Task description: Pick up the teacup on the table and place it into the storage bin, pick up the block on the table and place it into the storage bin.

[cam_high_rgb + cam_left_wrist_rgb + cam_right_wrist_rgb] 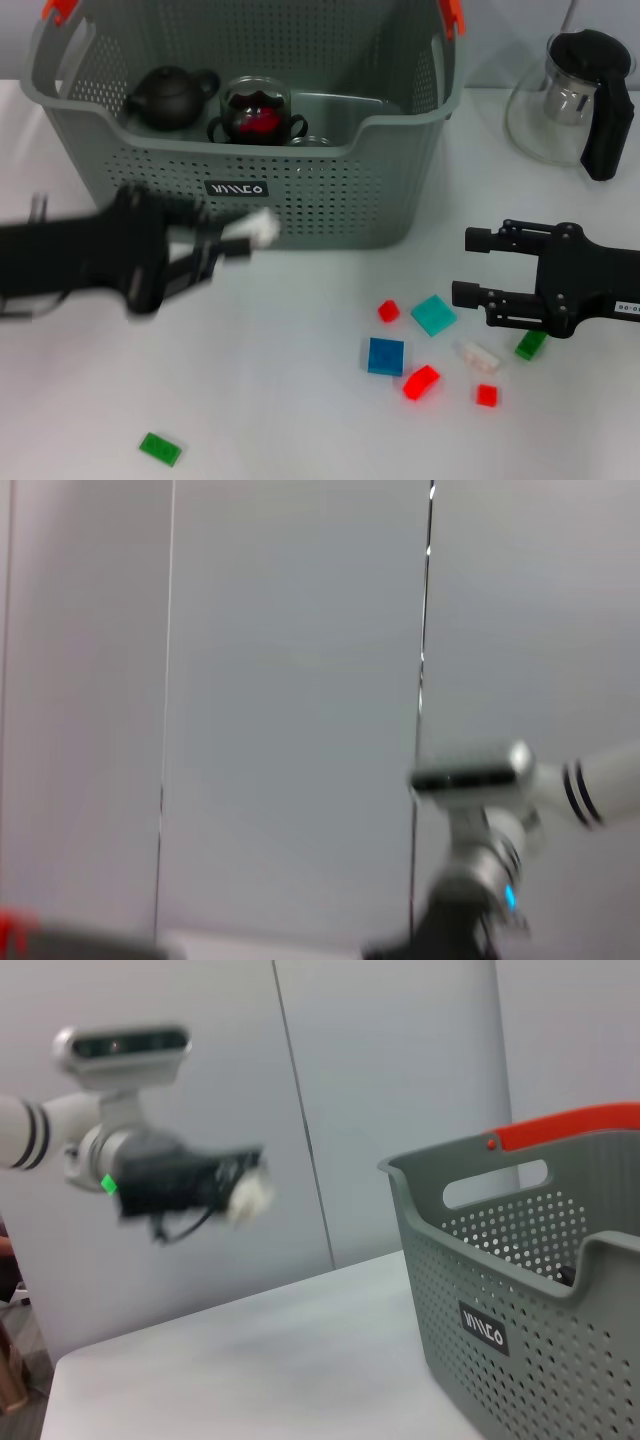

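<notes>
Left gripper [240, 240] pinching small white block [262, 228], just before grey perforated plastic storage bin [300, 190]. Block step underway; next: lift over rim, drop. Right gripper [480, 268] spread, idle nr blocks.

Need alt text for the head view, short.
A grey storage bin at the table's back holds a dark teapot and a glass teacup. The left hand holds a white object in front of it; the right hand is open above scattered coloured blocks.

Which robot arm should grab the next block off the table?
Probably the right. The right gripper hovers open beside the scattered blocks, nearest the teal block. The left gripper is at the storage bin, holding something white.
</notes>
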Tool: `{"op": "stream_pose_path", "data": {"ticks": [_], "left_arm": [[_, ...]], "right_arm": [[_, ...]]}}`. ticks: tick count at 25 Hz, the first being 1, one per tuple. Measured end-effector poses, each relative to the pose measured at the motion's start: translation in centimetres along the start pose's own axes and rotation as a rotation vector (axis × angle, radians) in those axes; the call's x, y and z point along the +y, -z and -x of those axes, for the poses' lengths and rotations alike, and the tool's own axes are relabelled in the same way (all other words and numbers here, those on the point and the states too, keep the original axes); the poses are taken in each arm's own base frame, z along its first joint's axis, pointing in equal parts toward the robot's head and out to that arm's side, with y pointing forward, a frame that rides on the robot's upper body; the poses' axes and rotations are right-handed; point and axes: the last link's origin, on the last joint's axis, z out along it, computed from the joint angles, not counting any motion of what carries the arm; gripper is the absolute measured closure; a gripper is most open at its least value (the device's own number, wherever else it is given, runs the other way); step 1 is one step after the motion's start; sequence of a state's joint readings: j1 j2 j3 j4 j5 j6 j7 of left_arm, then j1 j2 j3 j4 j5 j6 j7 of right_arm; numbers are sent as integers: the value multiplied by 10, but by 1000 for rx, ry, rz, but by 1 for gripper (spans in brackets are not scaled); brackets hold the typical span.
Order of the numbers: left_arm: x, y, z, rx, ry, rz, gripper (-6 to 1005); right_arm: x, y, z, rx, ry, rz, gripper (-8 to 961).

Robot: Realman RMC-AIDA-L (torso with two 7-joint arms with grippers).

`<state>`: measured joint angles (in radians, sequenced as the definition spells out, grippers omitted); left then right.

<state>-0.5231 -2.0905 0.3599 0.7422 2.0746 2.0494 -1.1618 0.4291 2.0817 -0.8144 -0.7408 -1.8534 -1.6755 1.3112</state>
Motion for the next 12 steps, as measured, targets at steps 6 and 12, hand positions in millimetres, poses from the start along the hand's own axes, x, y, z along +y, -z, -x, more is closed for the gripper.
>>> {"op": "stream_pose_path", "data": {"ticks": [6,12], "left_arm": [[-48,-32,-52,60,9,-39,756],[-102,-50,-87,-27,85,-214,740]], "right_arm": [[1,1,-1,-3,-2,0,213],[0,-1,0,-2,2,0,213]]}}
